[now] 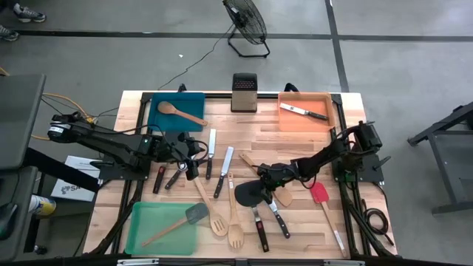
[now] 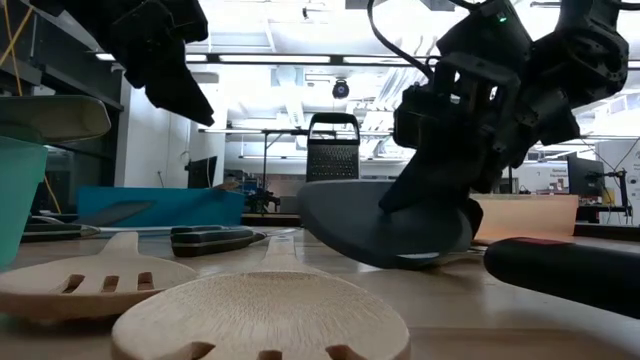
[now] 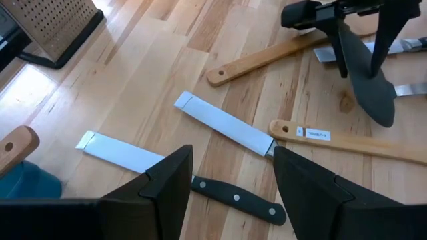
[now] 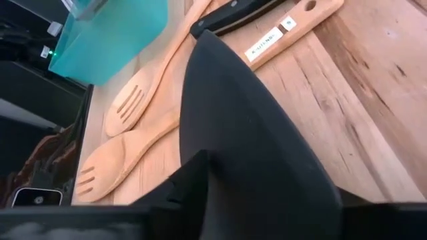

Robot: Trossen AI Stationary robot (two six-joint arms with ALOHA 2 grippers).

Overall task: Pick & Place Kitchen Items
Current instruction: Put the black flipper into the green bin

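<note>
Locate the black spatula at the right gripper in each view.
High: black spatula at table centre, just left of the right gripper.
Low: its dark blade fills centre frame, touching the table.
Left wrist: far side, hanging under the right gripper.
Right wrist: blade fills the foreground.
Shared landmark: slotted wooden spoon.

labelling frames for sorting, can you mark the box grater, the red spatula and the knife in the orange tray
box grater (image 1: 244, 91): high view, on its dark perforated front face.
red spatula (image 1: 319, 194): high view, on its red blade.
knife (image 1: 316, 114): high view, on its black handle, inside the orange tray (image 1: 284, 122).
</note>
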